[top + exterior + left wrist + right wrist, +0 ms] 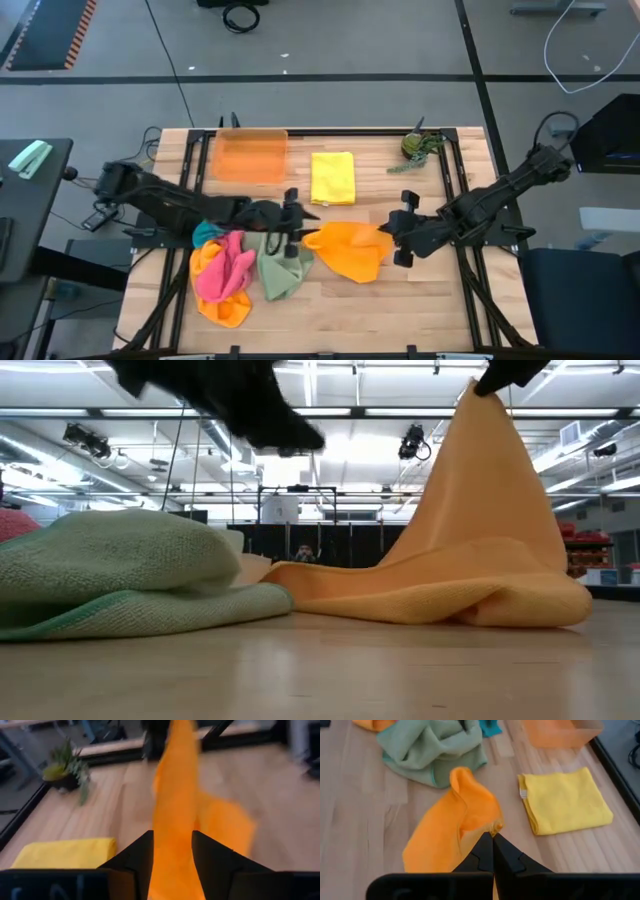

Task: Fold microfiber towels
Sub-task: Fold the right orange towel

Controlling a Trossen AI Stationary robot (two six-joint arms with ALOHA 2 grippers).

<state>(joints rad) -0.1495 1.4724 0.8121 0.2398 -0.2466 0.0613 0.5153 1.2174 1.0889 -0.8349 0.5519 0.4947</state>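
Right pincer pinching the orange towel [352, 250] mid-desk [440, 310], left part open, right fully clamped; may slip left.

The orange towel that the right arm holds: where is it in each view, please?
High view: orange towel, lower centre, between both grippers.
Low view: centre right, rising to a peak at the top edge.
Left wrist view: a strip up the middle.
Right wrist view: centre left.
Shared landmark: the folded yellow towel, except in the low view.
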